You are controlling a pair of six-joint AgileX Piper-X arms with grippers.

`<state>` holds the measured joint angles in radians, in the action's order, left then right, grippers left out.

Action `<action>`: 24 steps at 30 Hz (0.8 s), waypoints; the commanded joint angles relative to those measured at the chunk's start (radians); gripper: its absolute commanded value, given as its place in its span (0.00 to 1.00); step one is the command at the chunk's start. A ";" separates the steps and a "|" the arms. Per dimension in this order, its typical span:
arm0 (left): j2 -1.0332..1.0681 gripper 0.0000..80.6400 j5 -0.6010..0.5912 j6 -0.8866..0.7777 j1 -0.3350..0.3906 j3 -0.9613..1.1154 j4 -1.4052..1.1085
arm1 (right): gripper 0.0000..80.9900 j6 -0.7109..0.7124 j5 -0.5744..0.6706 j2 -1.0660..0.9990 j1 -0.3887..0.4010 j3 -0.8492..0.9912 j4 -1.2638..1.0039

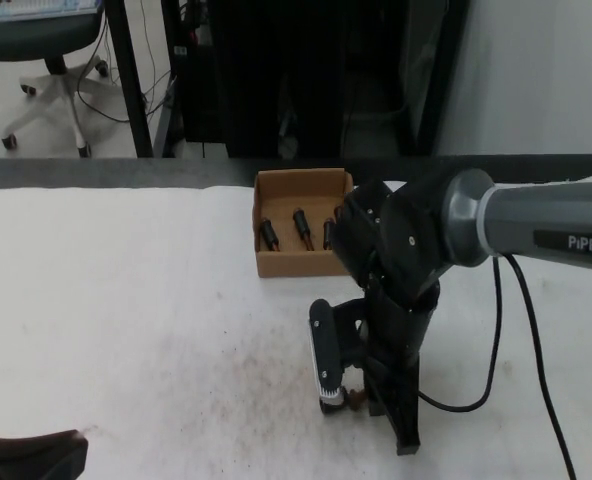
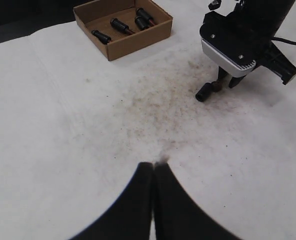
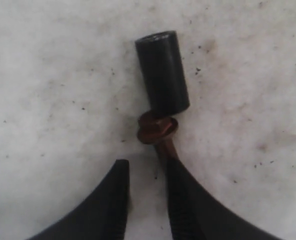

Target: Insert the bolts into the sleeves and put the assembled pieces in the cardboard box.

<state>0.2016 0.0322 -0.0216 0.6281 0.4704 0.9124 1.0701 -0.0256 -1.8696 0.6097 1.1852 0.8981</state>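
A black sleeve (image 3: 162,72) lies on the white cloth with a copper bolt (image 3: 158,129) at its near end. The bolt's head touches the sleeve and its shank points toward my right gripper (image 3: 146,163). That gripper is open by a narrow gap, and the shank rests against one finger (image 3: 180,190). The same pair, sleeve (image 2: 203,93) and right gripper (image 2: 226,80), sits at mid-bench, with the gripper (image 1: 356,392) pointing down. The cardboard box (image 1: 266,262) behind holds four assembled pieces (image 1: 302,228). My left gripper (image 2: 153,165) is shut and empty, low over the cloth.
The white cloth (image 1: 126,300) covers the bench, with rusty specks (image 2: 153,105) in its middle. A black cable (image 1: 496,330) trails from the right arm. A dark part of an arm (image 1: 26,455) sits at the front left corner. An office chair (image 1: 46,60) stands beyond the bench.
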 commanded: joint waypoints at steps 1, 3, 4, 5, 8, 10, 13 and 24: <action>-0.006 0.00 0.011 -0.009 0.000 0.000 -0.011 | 0.31 -0.003 -0.008 -0.044 0.031 -0.014 -0.046; -0.006 0.00 0.011 -0.009 0.000 0.000 -0.011 | 0.31 -0.003 -0.008 -0.044 0.043 -0.011 -0.068; -0.006 0.00 0.011 -0.009 0.000 0.000 -0.011 | 0.31 -0.003 -0.008 -0.044 0.047 -0.011 -0.073; -0.006 0.00 0.011 -0.009 0.000 0.000 -0.011 | 0.31 -0.003 -0.008 -0.044 0.051 -0.011 -0.075; -0.006 0.00 0.011 -0.009 0.000 0.000 -0.011 | 0.31 -0.005 -0.008 -0.044 0.055 -0.011 -0.071; -0.006 0.00 0.011 -0.009 0.000 0.000 -0.011 | 0.31 -0.016 -0.008 -0.044 0.055 -0.011 -0.071; -0.006 0.00 0.011 -0.009 0.000 0.000 -0.011 | 0.31 -0.043 -0.008 -0.044 0.055 -0.011 -0.087; -0.006 0.00 0.011 -0.017 0.000 0.000 -0.011 | 0.01 -0.147 -0.072 -0.040 0.055 -0.011 -0.129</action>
<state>0.2016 0.0322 -0.0291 0.6281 0.4696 0.9124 0.9774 -0.0797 -1.8958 0.6628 1.1821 0.7894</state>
